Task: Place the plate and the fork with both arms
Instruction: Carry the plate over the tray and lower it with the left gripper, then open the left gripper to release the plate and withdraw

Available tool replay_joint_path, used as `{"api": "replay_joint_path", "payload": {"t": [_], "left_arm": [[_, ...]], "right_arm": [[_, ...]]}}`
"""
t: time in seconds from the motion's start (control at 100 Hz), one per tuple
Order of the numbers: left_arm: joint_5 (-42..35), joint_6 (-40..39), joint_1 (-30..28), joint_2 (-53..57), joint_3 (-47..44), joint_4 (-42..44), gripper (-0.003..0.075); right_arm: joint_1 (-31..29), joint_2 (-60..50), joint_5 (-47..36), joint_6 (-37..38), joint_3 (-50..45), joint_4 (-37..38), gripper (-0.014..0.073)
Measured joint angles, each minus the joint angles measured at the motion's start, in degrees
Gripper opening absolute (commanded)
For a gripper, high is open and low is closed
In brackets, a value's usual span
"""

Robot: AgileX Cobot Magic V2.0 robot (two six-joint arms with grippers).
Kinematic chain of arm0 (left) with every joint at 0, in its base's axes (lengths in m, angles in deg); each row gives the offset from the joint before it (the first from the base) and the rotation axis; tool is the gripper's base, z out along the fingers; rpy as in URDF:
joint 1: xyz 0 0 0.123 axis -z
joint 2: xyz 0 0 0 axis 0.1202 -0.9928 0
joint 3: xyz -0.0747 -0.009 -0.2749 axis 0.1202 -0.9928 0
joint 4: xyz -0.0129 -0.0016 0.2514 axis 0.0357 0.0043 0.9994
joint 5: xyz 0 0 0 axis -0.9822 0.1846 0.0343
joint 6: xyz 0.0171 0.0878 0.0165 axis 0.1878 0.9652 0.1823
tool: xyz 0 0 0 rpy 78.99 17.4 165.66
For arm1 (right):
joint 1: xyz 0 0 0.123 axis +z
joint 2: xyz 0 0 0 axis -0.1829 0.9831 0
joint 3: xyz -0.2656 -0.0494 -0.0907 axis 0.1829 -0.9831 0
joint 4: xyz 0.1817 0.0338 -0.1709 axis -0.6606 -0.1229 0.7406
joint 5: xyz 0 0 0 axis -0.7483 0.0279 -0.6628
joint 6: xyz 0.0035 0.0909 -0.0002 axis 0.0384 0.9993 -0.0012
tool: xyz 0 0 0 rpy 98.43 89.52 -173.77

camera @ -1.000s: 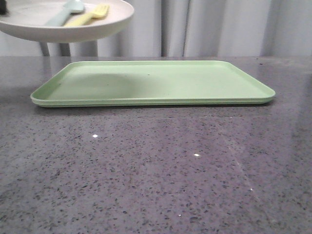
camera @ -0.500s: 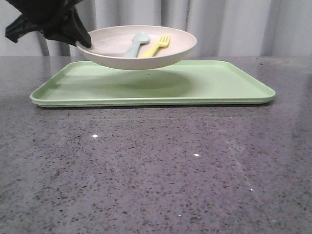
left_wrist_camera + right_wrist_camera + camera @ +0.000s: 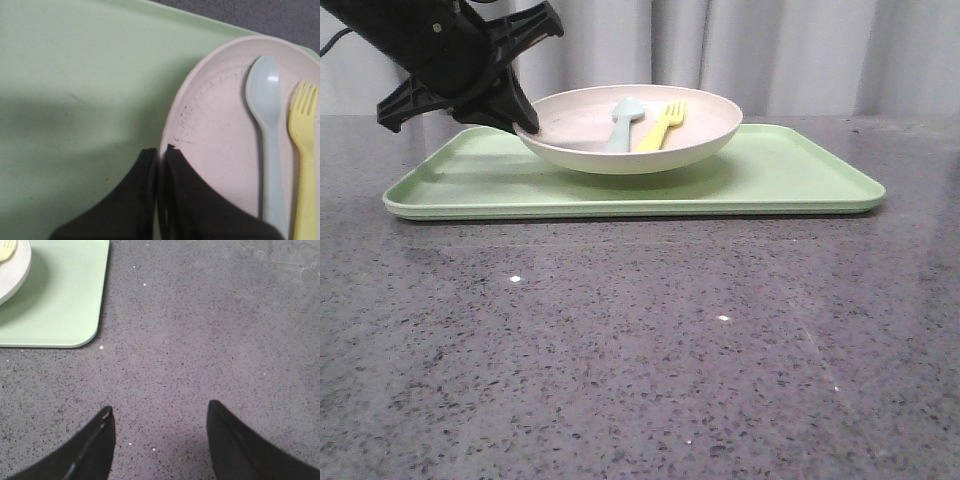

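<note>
- We see a light green tray (image 3: 790, 175) lying flat on the speckled grey table (image 3: 640, 350), with a pale curtain (image 3: 800, 55) behind it.
- The plate (image 3: 620, 158) is over the tray's left-centre area; we cannot tell whether its base touches the tray.
- Inside the plate, a pale blue spoon (image 3: 623, 122) and the fork (image 3: 663, 125) lie side by side, the fork to the spoon's right.
- The left gripper (image 3: 525, 125) pinches the plate's left rim, one finger inside the rim and one outside.
- In its wrist view, the right gripper (image 3: 160, 435) hangs over bare table with fingers spread wide, holding nothing, well apart from the tray corner.
</note>
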Motion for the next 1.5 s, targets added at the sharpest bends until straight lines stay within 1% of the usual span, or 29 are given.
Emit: {"api": "replay_joint_path", "payload": {"t": [0.26,0.59,1.29,1.38,1.5], "left_arm": [[-0.7,-0.3,0.0,-0.1,-0.1,0.0,-0.0021],[-4.1,-2.0,0.0,-0.1,-5.5,-1.2,-0.0021],[-4.6,-2.0,0.1,-0.1,-5.6,-1.3,-0.0017],[-4.6,-2.0,0.1,-0.1,-5.6,-1.3,0.0020],[-4.8,-2.0,0.1,-0.1,-5.6,-1.3,0.0132]], "right_arm": [[0.0,0.0,0.0,0.0,0.0,0.0,0.0423],[0.0,0.0,-0.1,0.0,0.0,0.0,0.0423],[0.0,0.0,-0.7,0.0,0.0,0.0,0.0423],[0.0,0.0,-0.8,0.0,0.0,0.0,0.0423],[0.0,0.0,-0.8,0.0,0.0,0.0,0.0423]]}}
